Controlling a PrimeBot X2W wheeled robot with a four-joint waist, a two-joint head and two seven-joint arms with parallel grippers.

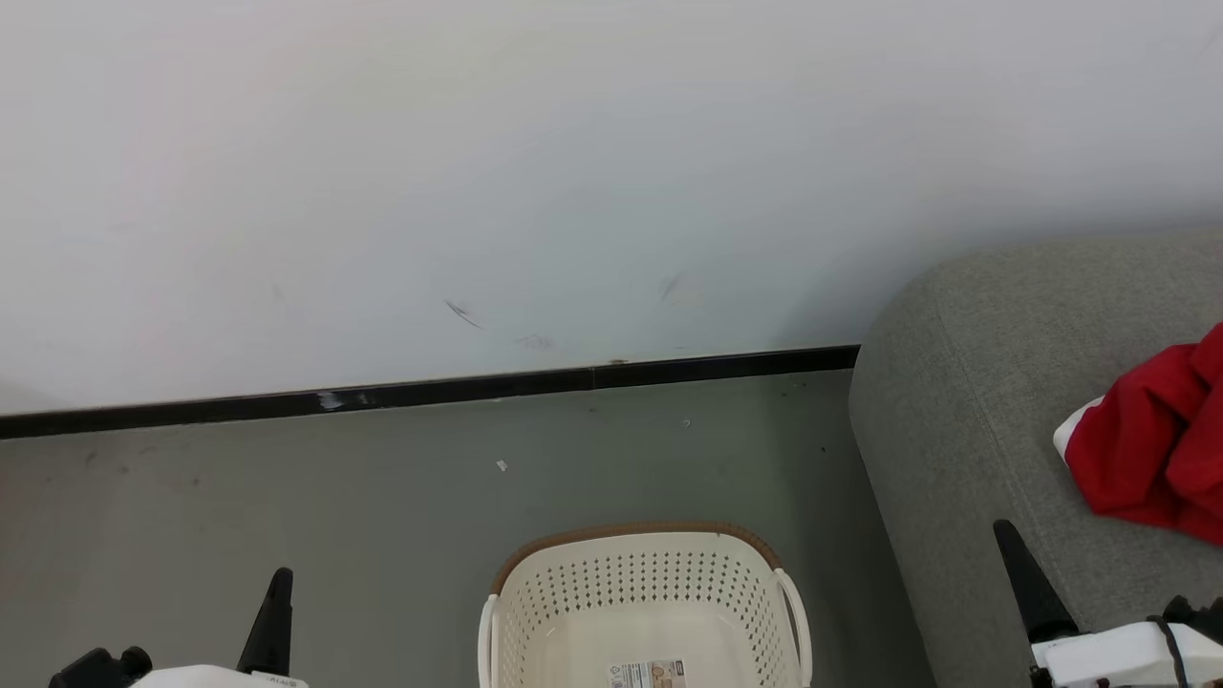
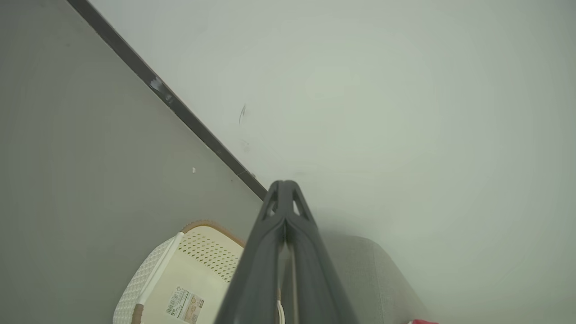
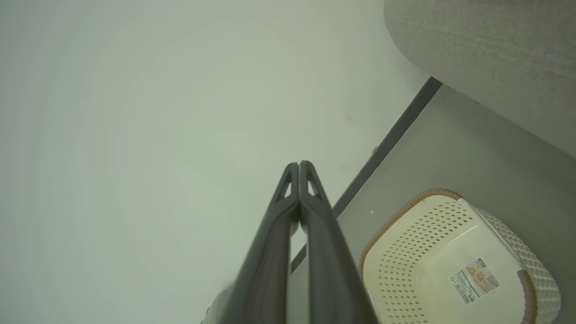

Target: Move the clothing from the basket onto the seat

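Clothing [image 1: 1151,449]: bright red fabric with a white edge, lying bunched on the grey-green sofa seat [image 1: 965,382] at the right of the head view and running out of frame, so I cannot tell whether it is one garment or two. A sliver of the same red shows at the bottom edge of the left wrist view [image 2: 423,321]. Laundry basket [image 1: 640,583] stands on the grey floor [image 1: 382,497] just beside the sofa's rounded end; its perforated walls and bare bottom with the label sticker [image 1: 648,674] show, and no fabric is visible in it, though its near part is cut off in the head view. Judged from that, the transfer looks not yet done. Left gripper [image 1: 281,579] hangs low left, fingers pressed together with nothing between them, confirmed in its wrist view [image 2: 284,185]. Right gripper [image 1: 1001,531] is over the sofa's front edge near the cloth, likewise closed and empty [image 3: 299,164]. Handling estimate: light, limp, not fragile, likely to grip the woven upholstery rather than slide. Best hold would be a pinch on a raised fold or the bunched ridge of the heap, not a flat panel; expect loose ends to drape and trail.
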